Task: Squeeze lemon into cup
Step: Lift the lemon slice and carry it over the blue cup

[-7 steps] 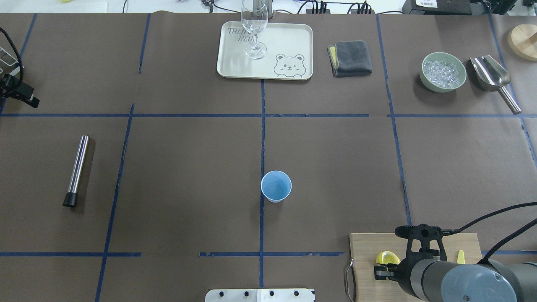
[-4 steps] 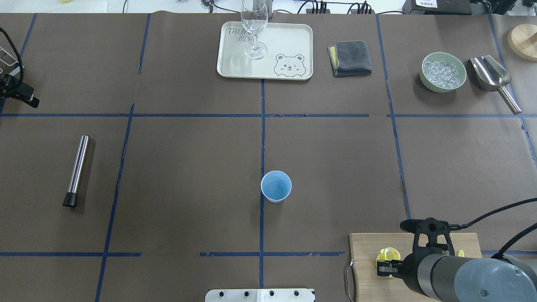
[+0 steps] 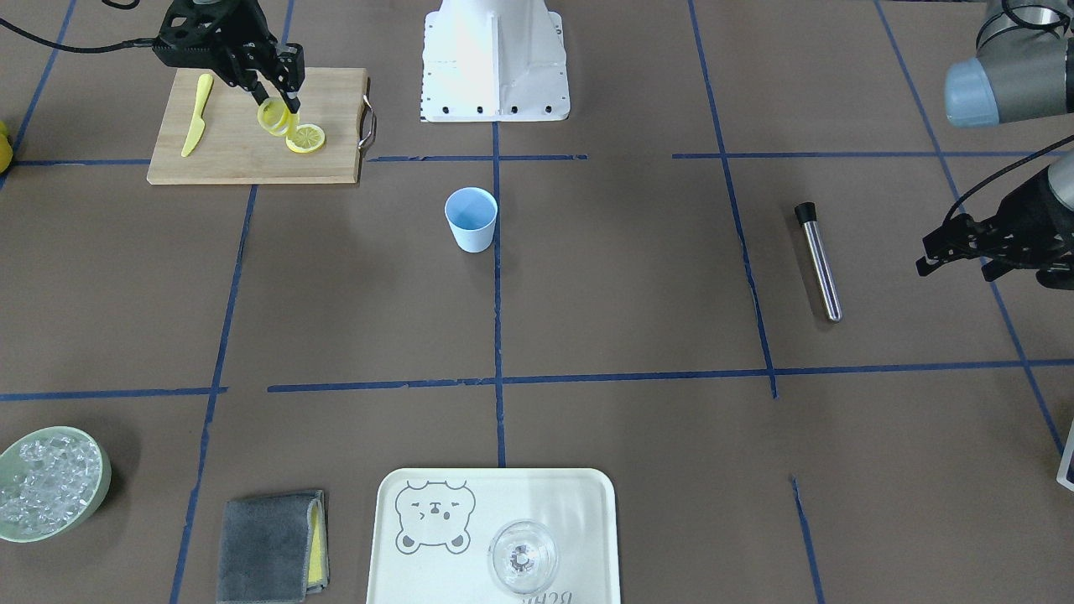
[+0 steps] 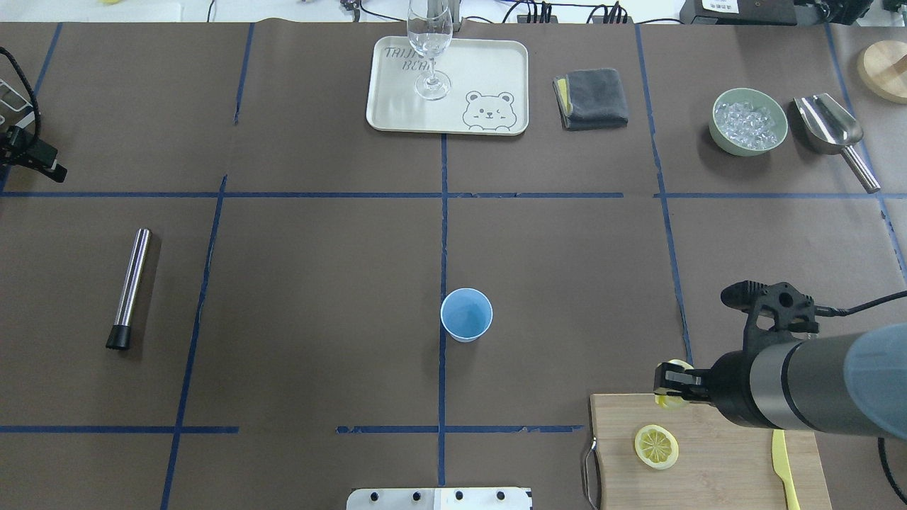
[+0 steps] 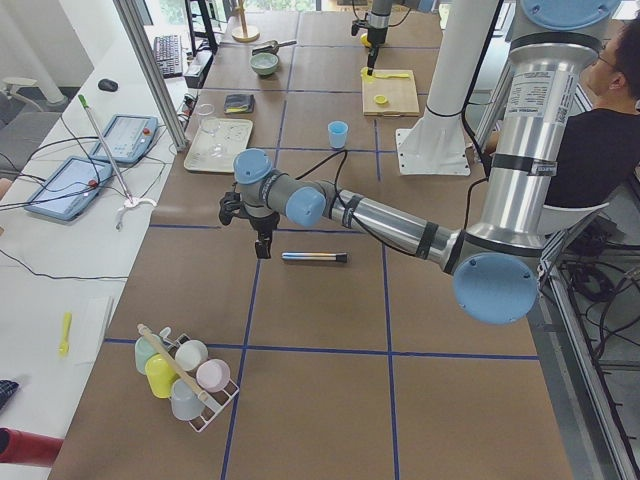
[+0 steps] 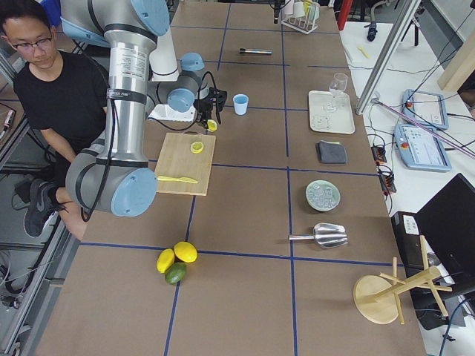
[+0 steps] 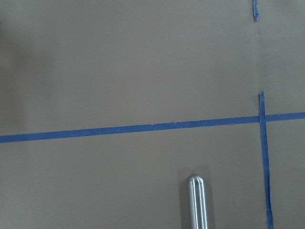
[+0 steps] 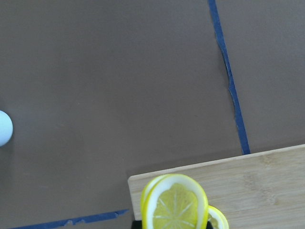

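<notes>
My right gripper [image 4: 671, 388] is shut on two lemon [image 3: 273, 117] slices and holds them in the air over the far edge of the wooden cutting board [image 4: 716, 453]. In the right wrist view the lemon [image 8: 175, 206] fills the bottom edge, face on. A third slice [image 4: 656, 446] lies flat on the board. The light-blue cup [image 4: 466, 315] stands upright near the table's middle, well to the left of the held slices. My left gripper [image 3: 940, 256] hovers at the table's far left; its jaws do not show clearly.
A yellow knife [image 4: 783, 467] lies on the board. A steel rod [image 4: 131, 287] lies at the left. Along the far edge are a tray [image 4: 489, 71] with a clear glass [image 4: 430, 42], a grey cloth [image 4: 592, 98], an ice bowl [image 4: 730, 147] and a scoop [image 4: 829, 127].
My right gripper has risen off the board with two lemon slices and moved toward the board's far edge. The other slice now lies uncovered on the board.
</notes>
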You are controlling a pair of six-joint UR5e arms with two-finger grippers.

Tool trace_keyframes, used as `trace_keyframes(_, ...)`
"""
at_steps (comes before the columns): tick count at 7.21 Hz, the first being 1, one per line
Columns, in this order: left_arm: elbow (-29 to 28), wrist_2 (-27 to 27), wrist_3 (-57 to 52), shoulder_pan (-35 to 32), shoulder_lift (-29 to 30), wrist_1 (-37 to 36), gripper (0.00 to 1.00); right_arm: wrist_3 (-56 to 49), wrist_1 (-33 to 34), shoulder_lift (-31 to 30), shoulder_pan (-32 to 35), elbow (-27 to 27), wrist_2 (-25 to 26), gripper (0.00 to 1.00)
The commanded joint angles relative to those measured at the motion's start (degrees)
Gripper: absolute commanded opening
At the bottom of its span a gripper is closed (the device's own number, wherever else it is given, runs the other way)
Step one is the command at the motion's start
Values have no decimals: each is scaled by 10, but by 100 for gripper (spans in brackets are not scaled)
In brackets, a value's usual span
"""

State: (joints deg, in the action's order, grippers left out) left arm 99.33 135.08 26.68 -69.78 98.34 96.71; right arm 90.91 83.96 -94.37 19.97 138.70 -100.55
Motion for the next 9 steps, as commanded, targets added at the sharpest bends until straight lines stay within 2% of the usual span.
trace_keyframes(1, -5, 0, 1, 0, 0, 5, 100, -8, 180, 224, 42, -53, -13, 47)
trace_keyframes(2, -8, 0, 0, 0, 0, 7, 100, -14, 242, 354, 49, -135, -6, 48)
trace_keyframes(4, -15, 1, 0, 1, 0, 12, 100, -16, 240, 454, 50, -270, 17, 47)
trace_keyframes(5, -26, 1, 1, 1, 0, 28, 100, -16, 221, 469, 50, -301, 19, 48)
trace_keyframes(9, -33, 1, 0, 1, 0, 33, 100, -14, 219, 464, 46, -304, 17, 49)
